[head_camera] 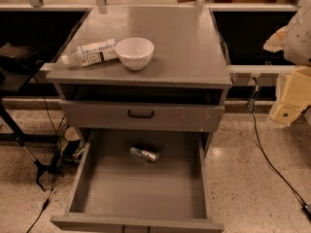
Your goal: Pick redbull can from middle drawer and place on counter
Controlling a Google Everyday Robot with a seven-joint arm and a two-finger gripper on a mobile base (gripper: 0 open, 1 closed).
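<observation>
The redbull can (pixel 144 153) lies on its side on the floor of the middle drawer (pixel 141 193), near the drawer's back. The drawer is pulled far out towards me. The counter (pixel 184 42) is the grey top of the cabinet above it. My gripper (pixel 287 106) shows as cream-coloured parts at the right edge of the view. It is level with the counter's front edge, well to the right of the cabinet and far from the can. It holds nothing that I can see.
A white bowl (pixel 134 52) and a white-labelled plastic bottle (pixel 90 53) lying on its side sit at the counter's front left. The shallower drawer with a black loop handle (pixel 141 114) is slightly out, above the can. Cables (pixel 272 164) run across the floor on the right.
</observation>
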